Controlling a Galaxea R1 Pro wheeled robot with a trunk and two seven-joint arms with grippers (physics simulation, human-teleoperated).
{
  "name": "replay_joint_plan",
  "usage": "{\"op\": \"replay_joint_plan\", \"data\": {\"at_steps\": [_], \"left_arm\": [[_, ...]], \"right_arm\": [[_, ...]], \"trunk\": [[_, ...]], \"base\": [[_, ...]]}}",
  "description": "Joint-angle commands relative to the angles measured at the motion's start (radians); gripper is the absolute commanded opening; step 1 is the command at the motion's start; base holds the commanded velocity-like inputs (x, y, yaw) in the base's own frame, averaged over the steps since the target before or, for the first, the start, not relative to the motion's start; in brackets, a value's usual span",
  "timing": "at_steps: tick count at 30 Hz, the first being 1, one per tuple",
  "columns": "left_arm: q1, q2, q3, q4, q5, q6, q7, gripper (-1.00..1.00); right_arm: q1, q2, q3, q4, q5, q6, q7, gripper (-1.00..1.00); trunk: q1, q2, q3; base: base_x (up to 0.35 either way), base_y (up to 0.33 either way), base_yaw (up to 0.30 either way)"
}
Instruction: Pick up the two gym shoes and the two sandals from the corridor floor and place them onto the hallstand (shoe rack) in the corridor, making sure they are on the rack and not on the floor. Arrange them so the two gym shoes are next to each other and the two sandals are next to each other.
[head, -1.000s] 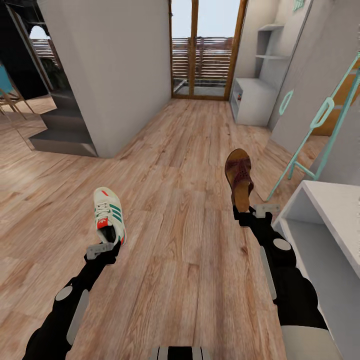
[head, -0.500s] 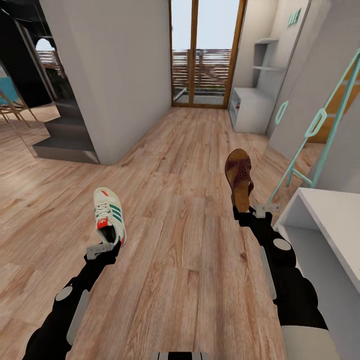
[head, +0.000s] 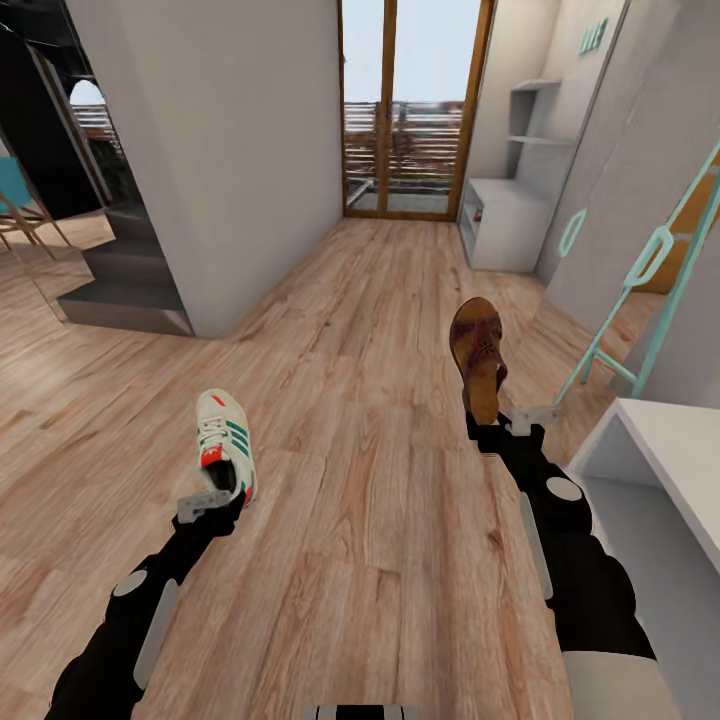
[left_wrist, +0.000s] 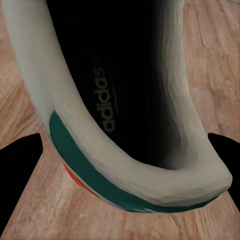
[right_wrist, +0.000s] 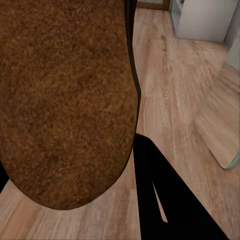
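Corridor floor (head: 380, 520), hallstand (head: 505, 220) lower shelves unclear, sandal (head: 478, 355) heel hidden

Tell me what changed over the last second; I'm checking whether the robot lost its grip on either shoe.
The left gripper has dropped a little, carrying its gym shoe lower over the floor. The view has swung slightly, so the white bench at the right has slid toward the edge. The right gripper still holds the sandal upright, in the same spot.
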Motion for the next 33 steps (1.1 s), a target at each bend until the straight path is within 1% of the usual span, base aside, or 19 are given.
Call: {"op": "replay_joint_plan", "data": {"at_steps": [1,5,8,15,16,17,19,27,33], "left_arm": [[-0.004,-0.001,0.002,-0.001,0.012,0.036,-0.005,-1.00],[-0.023,-0.002,0.001,0.003,0.013,0.107,-0.003,-1.00],[-0.030,-0.003,-0.002,0.011,0.012,0.135,-0.002,-1.00],[-0.032,0.000,-0.027,0.013,0.009,0.143,-0.002,-1.00],[-0.032,0.000,-0.031,0.013,0.009,0.143,-0.003,-1.00],[-0.032,0.000,-0.043,0.012,0.009,0.143,-0.003,-1.00],[-0.032,0.000,-0.052,0.012,0.009,0.143,-0.003,-1.00],[-0.032,-0.001,-0.063,0.011,0.009,0.143,-0.004,-1.00],[-0.032,-0.001,-0.066,0.011,0.009,0.143,-0.004,-1.00]], "right_arm": [[0.000,0.001,-0.004,-0.002,0.007,0.006,0.010,-1.00],[-0.001,0.001,-0.004,-0.002,0.007,0.006,0.010,-1.00],[-0.001,0.001,-0.003,-0.002,0.007,0.006,0.010,-1.00],[-0.001,0.001,-0.003,-0.004,0.006,0.009,0.016,-1.00],[-0.001,0.001,-0.003,-0.004,0.006,0.009,0.016,-1.00],[-0.001,0.001,-0.003,-0.005,0.006,0.008,0.016,-1.00],[-0.001,0.001,-0.002,-0.005,0.006,0.008,0.016,-1.00],[-0.001,0.001,-0.001,-0.006,0.005,0.007,0.016,-1.00],[-0.001,0.001,-0.002,-0.007,0.005,0.007,0.016,-1.00]], "trunk": [[0.000,0.000,-0.001],[0.000,0.000,-0.001],[0.000,0.000,-0.001],[0.000,0.000,-0.001],[0.000,0.000,-0.001],[0.000,0.000,-0.001],[0.000,0.000,0.001],[0.000,0.000,0.013],[0.000,0.000,0.022]], "base": [[0.345,0.000,0.000],[0.346,0.000,0.000],[0.346,0.002,0.000],[0.333,0.112,0.000],[0.319,0.169,0.000],[0.318,0.173,0.000],[0.317,0.174,0.000],[0.316,0.176,-0.003],[0.316,0.175,-0.066]]}}
